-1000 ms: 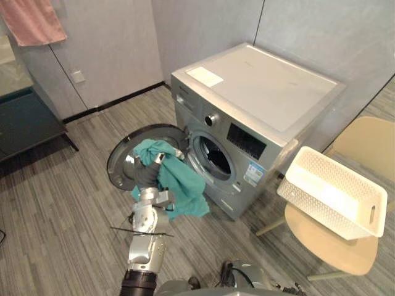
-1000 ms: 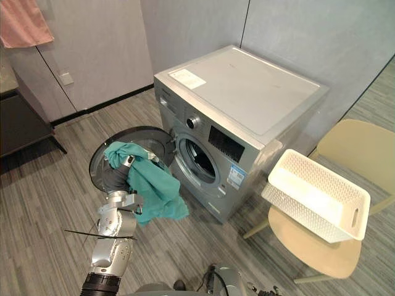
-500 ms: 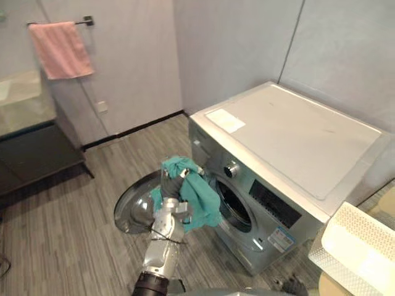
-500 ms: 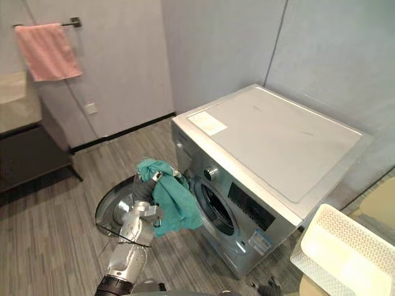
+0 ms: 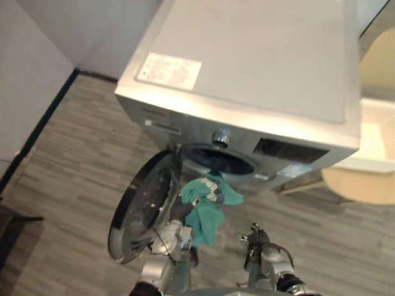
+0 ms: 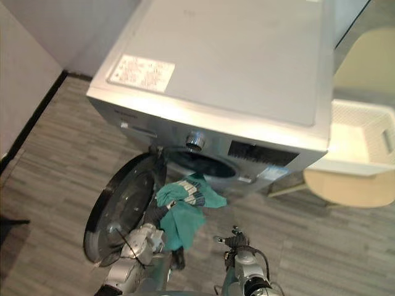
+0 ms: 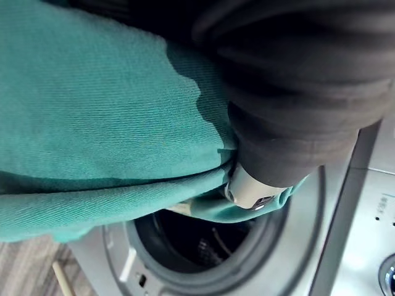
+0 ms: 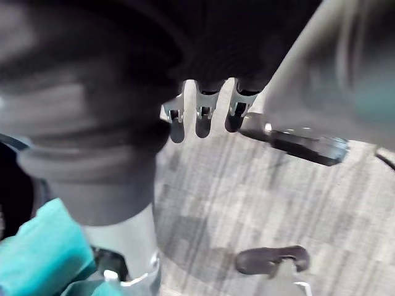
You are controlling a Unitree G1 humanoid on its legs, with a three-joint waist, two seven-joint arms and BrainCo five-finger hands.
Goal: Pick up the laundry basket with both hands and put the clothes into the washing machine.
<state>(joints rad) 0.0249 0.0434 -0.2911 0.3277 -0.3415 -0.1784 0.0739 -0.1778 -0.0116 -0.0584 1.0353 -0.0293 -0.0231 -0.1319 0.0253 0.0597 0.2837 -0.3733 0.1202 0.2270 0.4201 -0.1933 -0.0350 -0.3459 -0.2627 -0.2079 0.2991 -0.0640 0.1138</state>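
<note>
Left hand [image 5: 210,190] is clenched on the teal garment [image 5: 203,222], which hangs just below the washing machine's drum opening [image 5: 219,161]. That opening lies directly ahead of this hand. The right hand [image 8: 202,120] hangs relaxed and empty, farther from the opening.

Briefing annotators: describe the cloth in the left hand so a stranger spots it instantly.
Find the silver washing machine, its round door swung open. Just before the drum opening the left hand grips a garment: crumpled teal cloth against grey metal.
</note>
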